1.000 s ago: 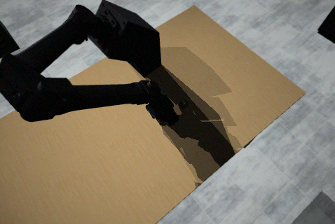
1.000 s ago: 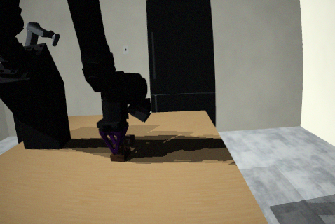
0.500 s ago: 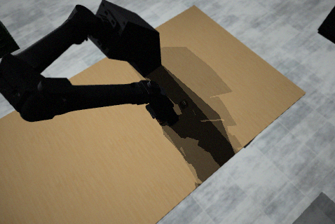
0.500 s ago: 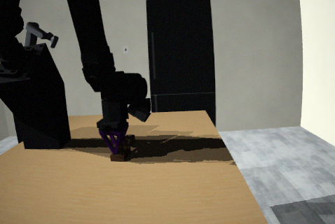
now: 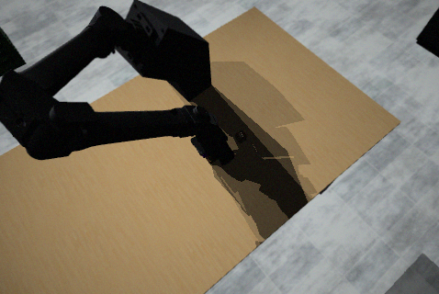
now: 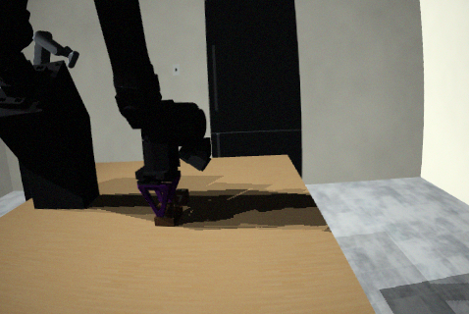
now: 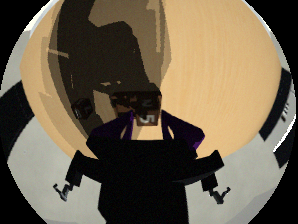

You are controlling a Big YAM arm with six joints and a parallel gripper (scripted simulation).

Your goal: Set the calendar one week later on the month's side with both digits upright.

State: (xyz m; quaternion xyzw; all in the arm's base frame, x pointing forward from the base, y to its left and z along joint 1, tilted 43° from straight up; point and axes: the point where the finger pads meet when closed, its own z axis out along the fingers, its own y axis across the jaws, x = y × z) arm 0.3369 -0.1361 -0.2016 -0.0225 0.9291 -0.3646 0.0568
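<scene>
The small brown tray (image 6: pixel 165 222) (image 7: pixel 117 96) stands in the arm's shadow; its far parts are too dark to read. A dark cube (image 7: pixel 146 118) with a pale 5 is at the tray's right part in the wrist view; another pale mark above the 5 is unclear. My gripper (image 7: pixel 147 113) (image 6: pixel 164 214) is open, its purple fingertips on either side of this cube, low at the tray. A second dark cube (image 5: pixel 241 135) (image 6: pixel 182 196) (image 7: pixel 82 107) lies on the table outside the tray, apart from it; its digits are unreadable. The arm hides the tray in the top view.
The wooden table (image 5: pixel 122 220) (image 6: pixel 180 270) carries the broad shadow of the arm. The black pedestal (image 6: pixel 62 157) of the arm stands at the table's far left in the exterior view. The table's edge lies to the right of the tray there.
</scene>
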